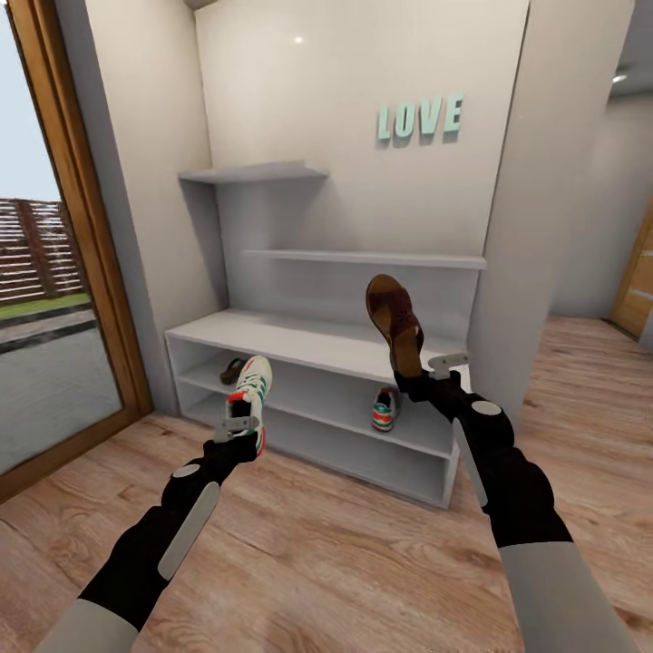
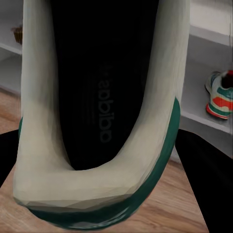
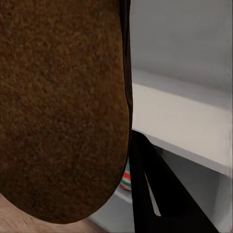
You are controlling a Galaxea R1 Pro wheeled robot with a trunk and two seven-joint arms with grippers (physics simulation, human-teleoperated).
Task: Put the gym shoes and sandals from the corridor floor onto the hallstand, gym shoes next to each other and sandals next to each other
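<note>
The left gripper (image 1: 243,426) is clamping one gym shoe (image 1: 251,390) by its heel, holding it toe-up in the air in front of the shoe rack (image 1: 299,337). The right gripper (image 1: 426,372) is pinching a sandal (image 1: 394,319), holding it upright in the air in front of the rack. The other gym shoe (image 1: 385,410) and the other sandal (image 1: 233,369) are sitting well apart on the upper open shelf. Wood floor (image 1: 336,544) is spreading below.
</note>
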